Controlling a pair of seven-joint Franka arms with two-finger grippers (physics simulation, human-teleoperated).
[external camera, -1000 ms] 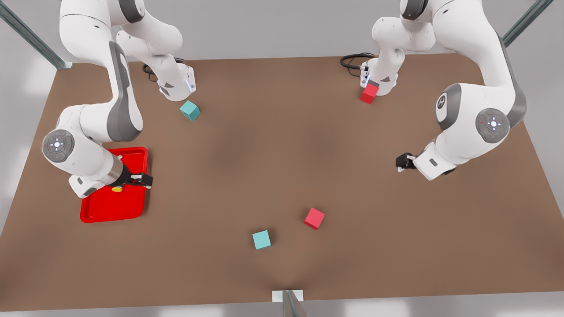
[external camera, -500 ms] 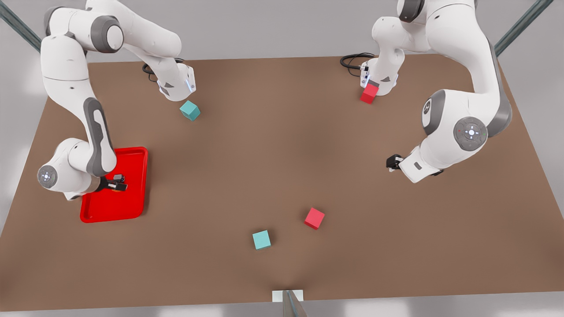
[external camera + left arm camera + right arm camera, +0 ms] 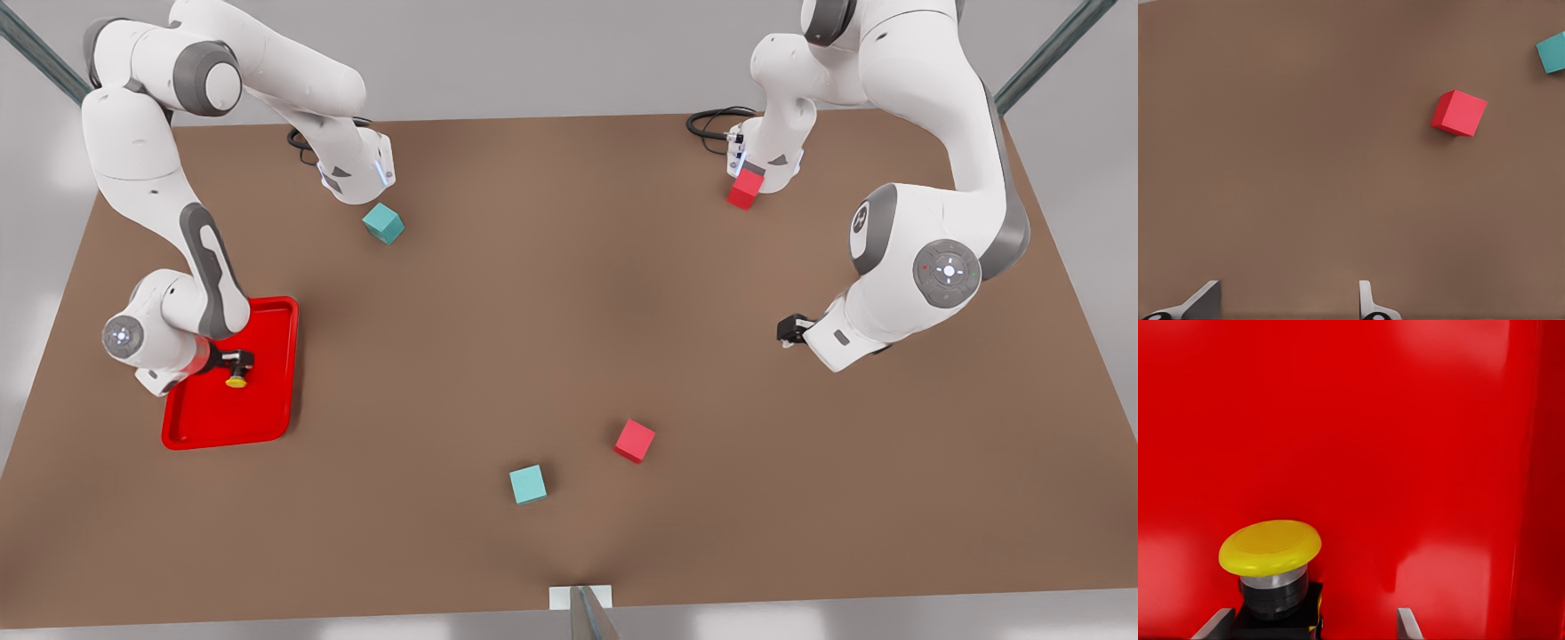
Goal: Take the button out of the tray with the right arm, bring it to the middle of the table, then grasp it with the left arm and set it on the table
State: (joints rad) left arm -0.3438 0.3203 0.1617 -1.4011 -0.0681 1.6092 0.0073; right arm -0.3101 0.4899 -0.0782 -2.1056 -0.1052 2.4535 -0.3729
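The button [image 3: 236, 381], a yellow cap on a black base, lies on its side in the red tray [image 3: 267, 418] at the front view's left. My right gripper [image 3: 235, 363] hovers low over it, open. In the right wrist view the button [image 3: 1271, 550] sits between the fingers, close against one fingertip [image 3: 1215, 623], with a wide gap to the other; the gripper [image 3: 1310, 628] is not closed on it. The tray floor [image 3: 1405, 420] lies beneath. My left gripper [image 3: 789, 331] hangs open above the table [image 3: 569, 293] at the front view's right, also open as the gripper [image 3: 1285, 308] in the left wrist view.
Loose cubes lie on the table: a teal cube [image 3: 383, 222] and a red cube [image 3: 745, 188] near the arm bases, and a red cube [image 3: 634, 440] and teal cube [image 3: 528, 484] near the front edge. The left wrist view shows a red cube [image 3: 1459, 113] and a teal cube [image 3: 1553, 52].
The right arm swung its elbow outward and drew its gripper back from the tray's inner rim to sit over the button. The left arm shifted slightly toward the table's middle.
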